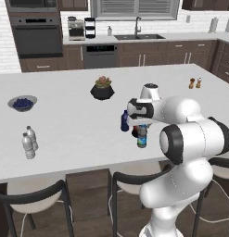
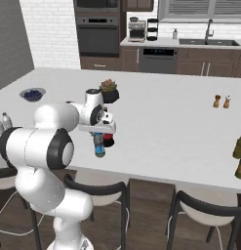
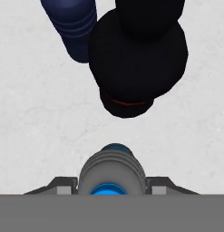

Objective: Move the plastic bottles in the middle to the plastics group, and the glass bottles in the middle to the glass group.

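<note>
Item in hand: the small clear plastic bottle with blue label and blue cap (image 1: 142, 136), standing near the front edge of the white island counter (image 1: 65, 129), in the middle cluster. Just beside it we record the slim solid dark blue bottle (image 1: 124, 121) and, partly hidden behind the hand, the wider dark glass bottle with a red band (image 3: 136, 59). Destination: a spot just left of the dark blue bottle. The two clear ribbed water bottles with white caps (image 1: 29, 141), stand close together toward the counter's left end. Step, as we judge it: seizing the first plastic bottle, none yet relocated. End effector: the two-finger gripper (image 3: 112, 186) sits directly over the bottle, its dark fingertips (image 3: 63, 185) flanking the ribbed shoulder on both sides at a narrow spread; we read this as closing on the bottle, though we cannot tell whether the pads press firmly. Next move, in our judgement: confirm the hold, lift straight up clear of the two neighbours, then carry leftward to a spot just left of the dark blue bottle.
</note>
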You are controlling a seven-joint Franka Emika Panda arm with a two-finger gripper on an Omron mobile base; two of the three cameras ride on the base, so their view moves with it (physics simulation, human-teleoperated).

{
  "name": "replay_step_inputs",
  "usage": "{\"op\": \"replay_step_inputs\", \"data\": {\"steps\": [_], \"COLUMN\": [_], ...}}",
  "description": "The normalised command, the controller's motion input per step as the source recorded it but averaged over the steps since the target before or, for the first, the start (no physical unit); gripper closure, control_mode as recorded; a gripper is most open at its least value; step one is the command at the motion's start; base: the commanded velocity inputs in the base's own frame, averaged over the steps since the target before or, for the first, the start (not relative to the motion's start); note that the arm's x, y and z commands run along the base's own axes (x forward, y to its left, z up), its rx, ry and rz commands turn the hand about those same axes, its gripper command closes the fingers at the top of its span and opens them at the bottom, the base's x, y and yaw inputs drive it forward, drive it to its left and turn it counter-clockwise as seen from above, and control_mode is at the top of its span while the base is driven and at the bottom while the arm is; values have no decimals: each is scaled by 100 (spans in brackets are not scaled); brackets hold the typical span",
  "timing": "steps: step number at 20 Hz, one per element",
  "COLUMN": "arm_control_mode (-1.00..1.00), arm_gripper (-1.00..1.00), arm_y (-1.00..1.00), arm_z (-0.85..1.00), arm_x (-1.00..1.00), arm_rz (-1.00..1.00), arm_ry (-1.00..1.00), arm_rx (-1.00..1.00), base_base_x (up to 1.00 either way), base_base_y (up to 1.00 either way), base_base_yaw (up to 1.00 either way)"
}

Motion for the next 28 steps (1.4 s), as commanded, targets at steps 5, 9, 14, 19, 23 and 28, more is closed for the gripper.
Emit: {"op": "replay_step_inputs", "data": {"steps": [5, 9, 14, 19, 23, 28], "arm_control_mode": [-100, -100, -100, -100, -100, -100], "arm_gripper": [100, 100, 100, 100, 100, 100], "arm_y": [0, 0, 58, 80, 80, 83], "arm_z": [0, 5, 48, 61, 52, 10], "arm_x": [-2, -16, -15, -5, 1, 4], "arm_rz": [0, 0, 0, 2, 4, 13], "arm_ry": [0, 0, 2, 2, 0, 0], "arm_rx": [0, 0, 4, 7, 7, 2], "base_base_x": [0, 0, 0, 0, 0, 0], "base_base_y": [0, 0, 0, 0, 0, 0], "base_base_yaw": [0, 0, 0, 0, 0, 0]}}
